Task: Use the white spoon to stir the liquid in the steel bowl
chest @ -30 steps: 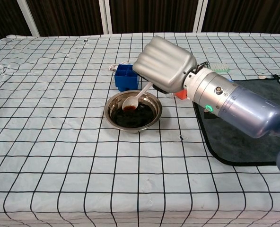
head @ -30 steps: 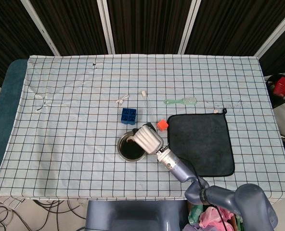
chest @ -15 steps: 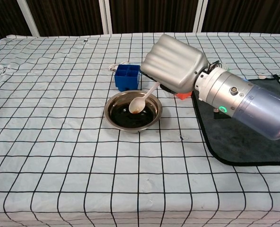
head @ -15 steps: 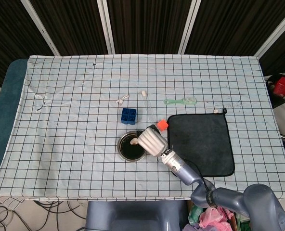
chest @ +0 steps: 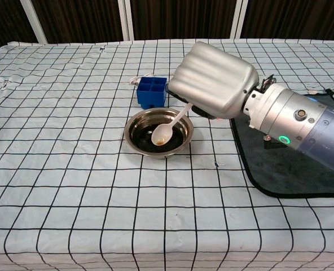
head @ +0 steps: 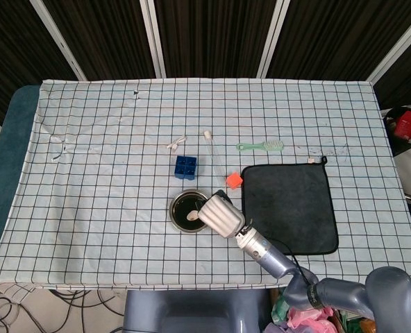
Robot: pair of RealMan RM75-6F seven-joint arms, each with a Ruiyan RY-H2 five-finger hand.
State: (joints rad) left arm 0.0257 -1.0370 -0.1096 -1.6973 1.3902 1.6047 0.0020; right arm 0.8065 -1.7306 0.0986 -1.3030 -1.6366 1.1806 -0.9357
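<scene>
A steel bowl [chest: 184,137] [head: 175,206] of dark liquid stands at the table's middle front. My right hand [chest: 215,82] [head: 221,214] hovers at the bowl's right rim and holds the white spoon [chest: 168,126] [head: 194,216] by its handle. The spoon slants down to the left, its scoop over the near part of the dark liquid. Whether the scoop touches the liquid I cannot tell. My left hand appears in neither view.
A blue compartment box [chest: 152,92] [head: 186,167] sits just behind the bowl. An orange block [head: 234,180] lies beside a black cloth mat [chest: 291,164] [head: 289,207] on the right. Farther back are a green brush [head: 261,146] and small white items [head: 175,143].
My right hand has drawn back toward the near right, carrying the spoon's scoop from the bowl's far left side toward its near middle.
</scene>
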